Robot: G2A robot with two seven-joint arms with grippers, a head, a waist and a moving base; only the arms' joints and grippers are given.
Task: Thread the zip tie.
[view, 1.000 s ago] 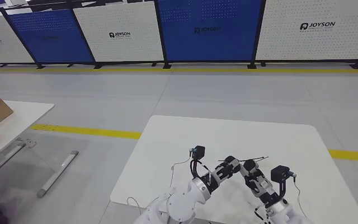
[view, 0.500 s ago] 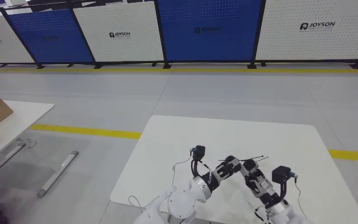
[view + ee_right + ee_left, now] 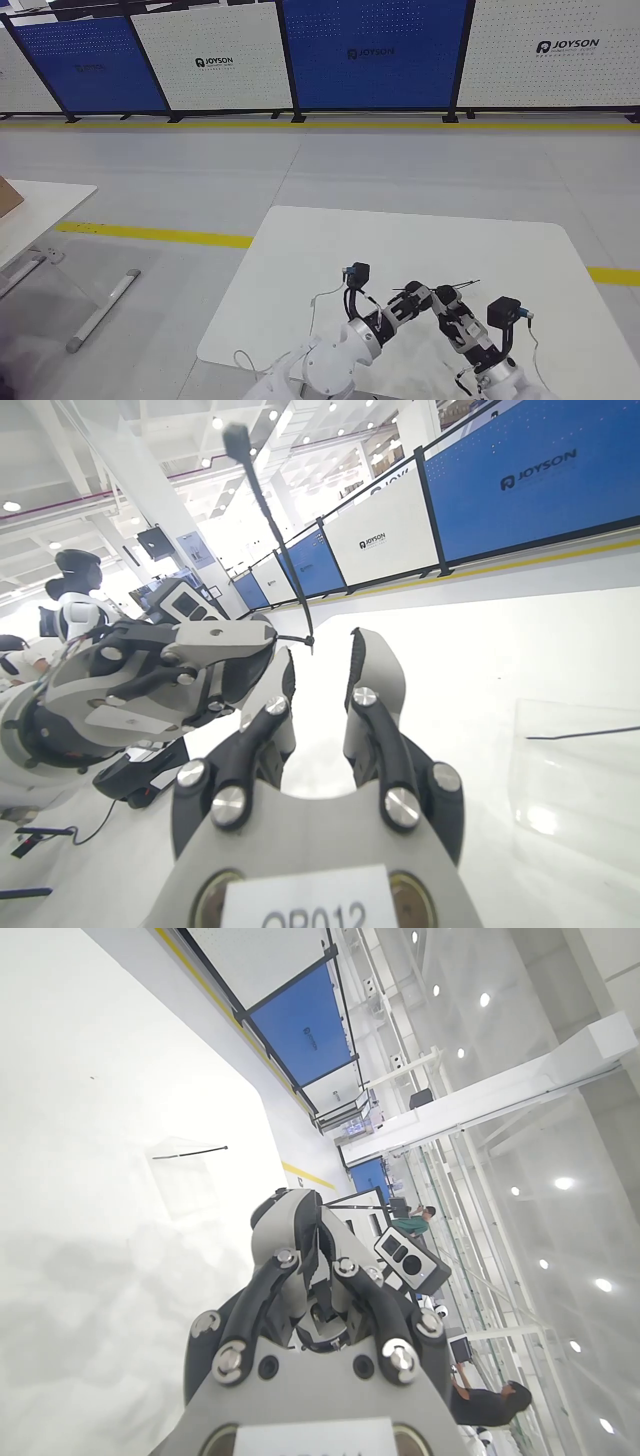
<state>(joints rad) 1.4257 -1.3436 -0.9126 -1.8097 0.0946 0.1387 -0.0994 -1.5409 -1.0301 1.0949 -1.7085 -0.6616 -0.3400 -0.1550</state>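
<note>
From above, my left claw [image 3: 412, 297] and right claw [image 3: 445, 296] sit close together over the middle of the flat white table [image 3: 320, 260]. My left wrist camera shows my left claw [image 3: 307, 1208] pressed shut. Farther out, a second black zip tie [image 3: 190, 1153] lies on a clear plastic sheet [image 3: 185, 1188]. My right wrist camera shows my right claw [image 3: 322, 650] partly open, gripping nothing. Just beyond its tips, my left claw [image 3: 272, 639] pinches one end of a slim black plastic zip tie [image 3: 272, 525] that arcs upward.
</note>
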